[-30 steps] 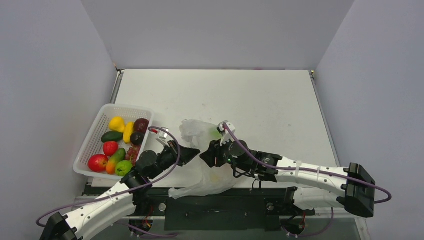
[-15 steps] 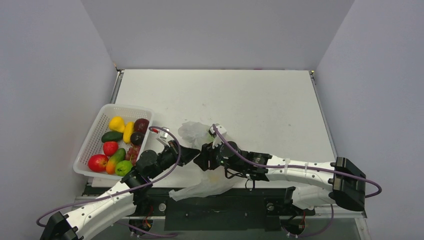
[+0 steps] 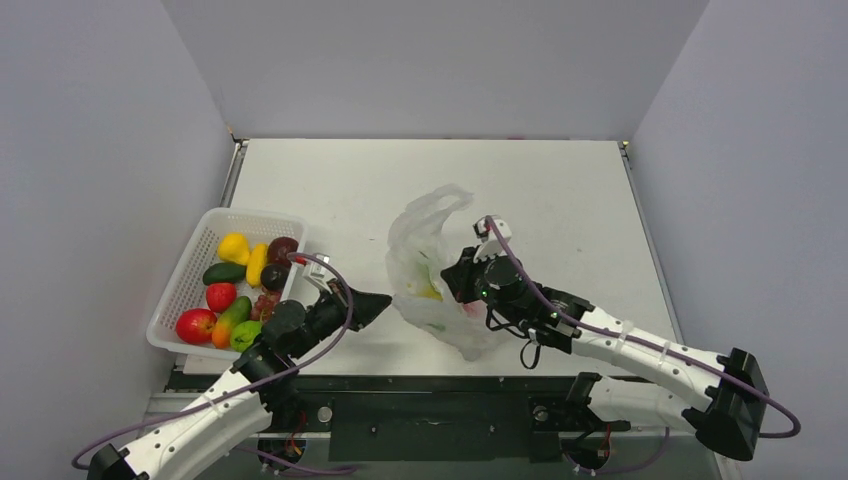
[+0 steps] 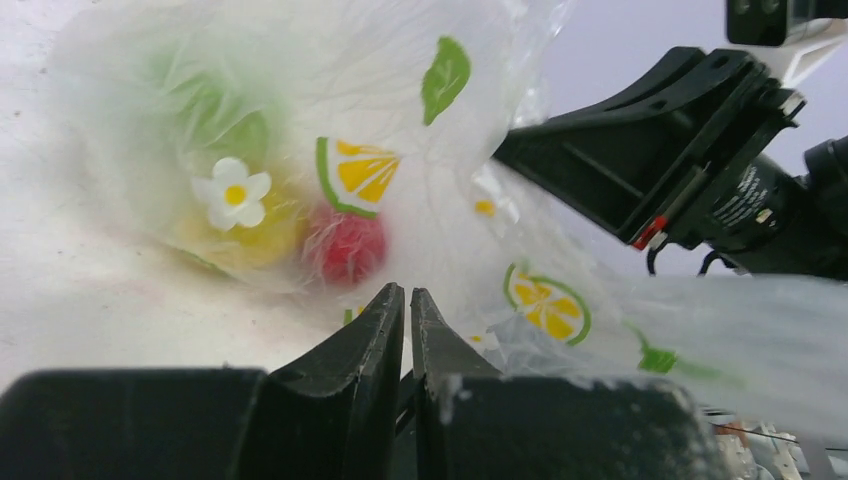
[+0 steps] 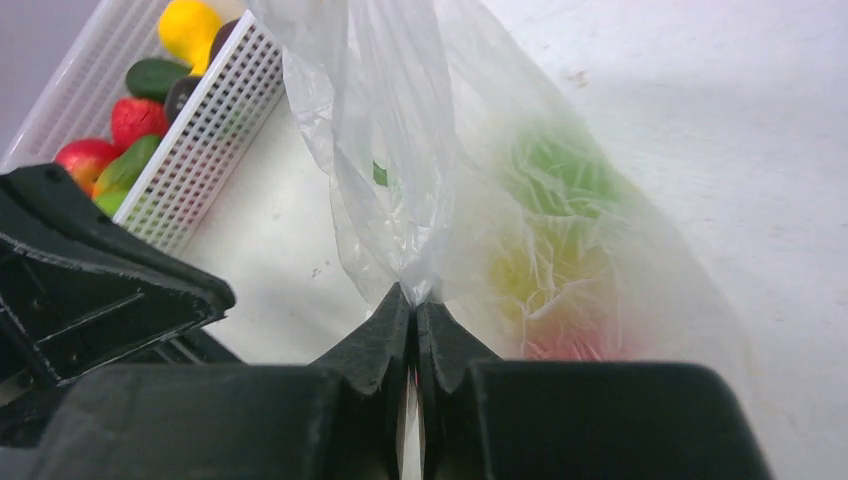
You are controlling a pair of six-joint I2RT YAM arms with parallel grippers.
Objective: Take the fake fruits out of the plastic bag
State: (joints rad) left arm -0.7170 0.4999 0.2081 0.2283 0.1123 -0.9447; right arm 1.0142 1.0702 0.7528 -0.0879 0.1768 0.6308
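The plastic bag (image 3: pixel 428 250) stands pulled up in the middle of the table. Yellow (image 3: pixel 431 292), green and red fake fruits show through its film. My right gripper (image 3: pixel 452 283) is shut on a pinch of the bag's film (image 5: pixel 413 285) and holds it up. In the right wrist view green (image 5: pixel 560 170), yellow (image 5: pixel 520 275) and red (image 5: pixel 565 340) fruits lie low in the bag. My left gripper (image 3: pixel 386 298) is shut and empty, just left of the bag. In the left wrist view its tips (image 4: pixel 408 292) point at the red fruit (image 4: pixel 347 247) behind the film.
A white lattice basket (image 3: pixel 190 262) at the left table edge holds several fruits; it also shows in the right wrist view (image 5: pixel 200 130). The left gripper's body (image 5: pixel 100 290) sits close to the basket.
The right gripper has moved right and away from the near edge, lifting the bag from a flat heap into a tall shape. The left gripper has drawn back slightly.
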